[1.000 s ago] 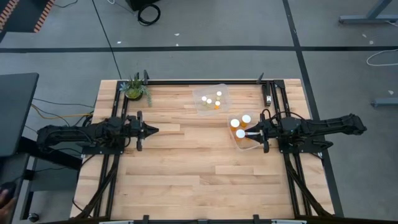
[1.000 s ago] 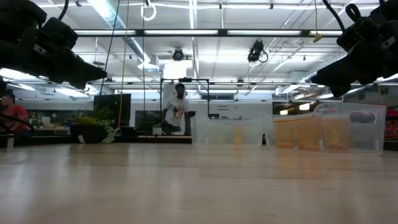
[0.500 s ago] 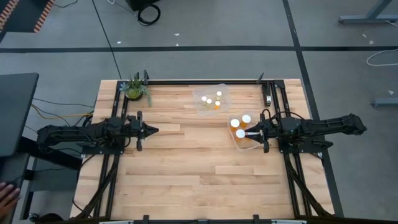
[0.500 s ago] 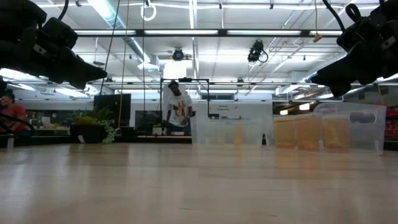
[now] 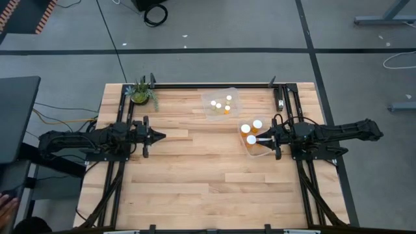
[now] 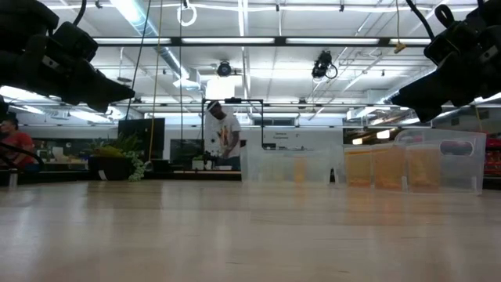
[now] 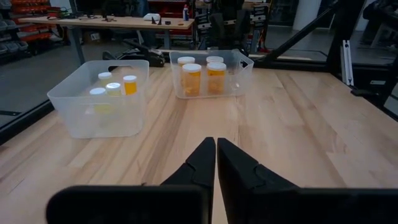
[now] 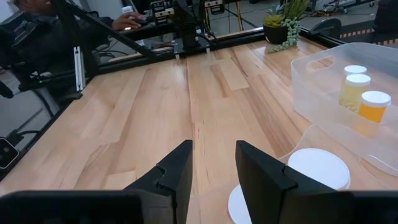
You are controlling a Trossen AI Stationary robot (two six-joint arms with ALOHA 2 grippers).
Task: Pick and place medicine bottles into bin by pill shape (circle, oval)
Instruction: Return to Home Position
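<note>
Four larger amber bottles with white caps [image 5: 251, 132] stand in a clear bin [image 5: 255, 148] at the table's right middle; they also show in the left wrist view [image 7: 200, 73]. Several smaller bottles [image 5: 221, 104] stand in a second clear bin [image 5: 209, 104] at the far middle, which also shows in the left wrist view [image 7: 113, 87] and the right wrist view [image 8: 364, 93]. My right gripper [image 5: 259, 138] hovers over the near bin, open and empty, above two white caps [image 8: 317, 168]. My left gripper [image 5: 162, 136] is shut and empty above the table's left middle [image 7: 216, 163].
A small potted plant [image 5: 140, 93] stands at the table's far left corner. Bare wood lies between the two arms and toward the near edge [image 5: 208, 188]. A person [image 6: 223, 137] stands in the room behind the table.
</note>
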